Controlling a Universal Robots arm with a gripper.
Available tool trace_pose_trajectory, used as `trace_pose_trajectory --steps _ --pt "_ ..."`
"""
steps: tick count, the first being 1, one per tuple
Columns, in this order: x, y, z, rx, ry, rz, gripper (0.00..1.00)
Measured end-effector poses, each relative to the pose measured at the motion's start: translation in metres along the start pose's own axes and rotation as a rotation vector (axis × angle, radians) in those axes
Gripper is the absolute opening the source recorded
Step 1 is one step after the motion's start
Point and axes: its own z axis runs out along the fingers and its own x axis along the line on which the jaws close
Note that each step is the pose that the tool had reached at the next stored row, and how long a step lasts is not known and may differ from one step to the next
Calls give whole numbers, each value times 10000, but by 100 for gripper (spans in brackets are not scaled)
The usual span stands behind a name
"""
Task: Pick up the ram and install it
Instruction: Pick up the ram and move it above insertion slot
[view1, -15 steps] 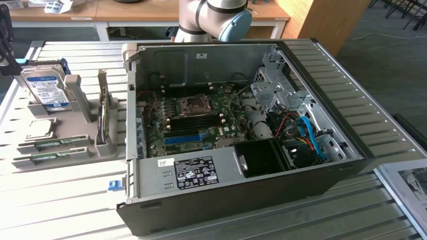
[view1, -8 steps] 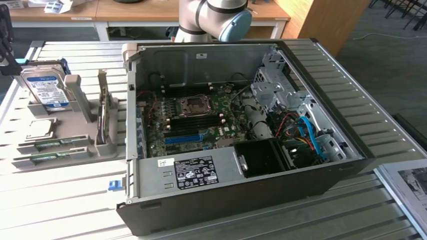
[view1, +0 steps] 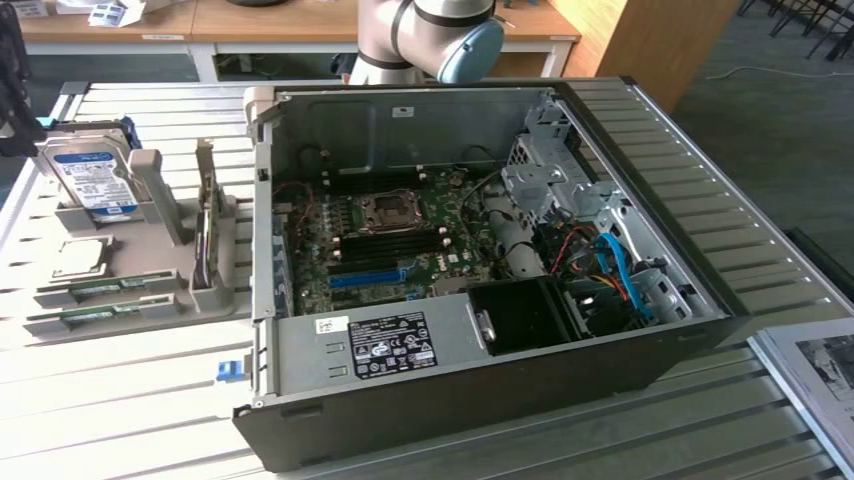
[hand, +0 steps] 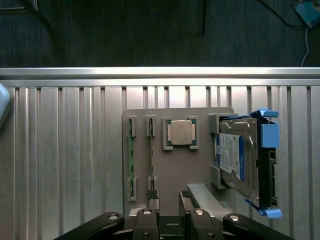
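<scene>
Gripper: nearest my wrist camera; I read its jaws as parted, with nothing between them but bare tray.
Spare stick: slotted on edge along the tray's outer edge, the side farthest from the hard drive.
Ram: in the next slot inward, on edge and untouched. Its long axis runs straight away from the gripper, with the near end close by. It sits off the jaws' midline, toward the spare stick.
Processor: in its pocket mid-tray, by the edge farthest from the gripper.
Hard drive: standing at the opposite side edge.
Arm: a joint shows beyond the computer case's far wall. I judge the tool points straight down, well above the tray.
</scene>
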Motion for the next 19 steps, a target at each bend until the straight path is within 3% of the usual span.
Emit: trace_pose_trajectory --steps 1,7,19 --pt "0 0 0 0 -1 0 29" --pt "7 1 1 1 -2 1 29" --pt "131 -4 -3 0 -2 2 29"
